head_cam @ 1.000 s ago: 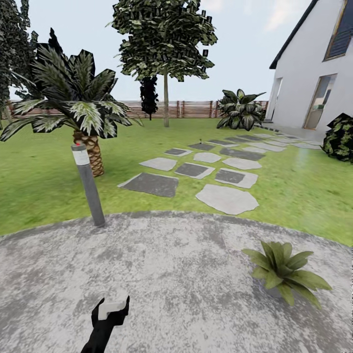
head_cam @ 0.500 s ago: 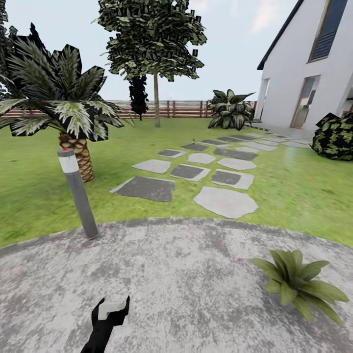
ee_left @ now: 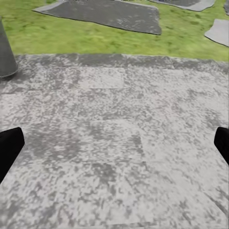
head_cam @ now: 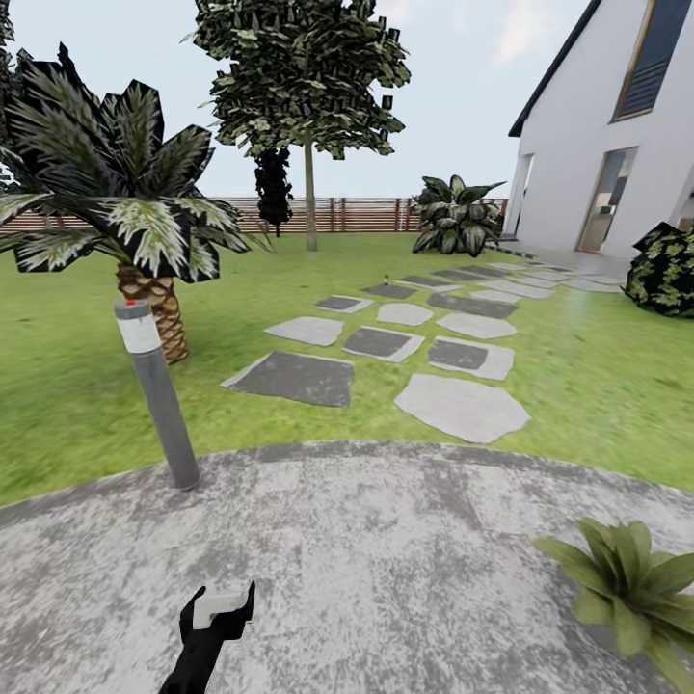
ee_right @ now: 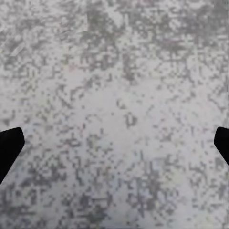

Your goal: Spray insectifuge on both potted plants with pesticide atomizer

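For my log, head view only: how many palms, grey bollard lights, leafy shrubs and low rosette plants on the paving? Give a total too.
Palm: 1
Bollard light: 1
Leafy shrubs: 2, a paler one and a darker one
Low rosette plant: 1
Total: 5

Grey bollard (head_cam: 156,395) — beside palm (head_cam: 116,207), stepping stones (head_cam: 386,352).
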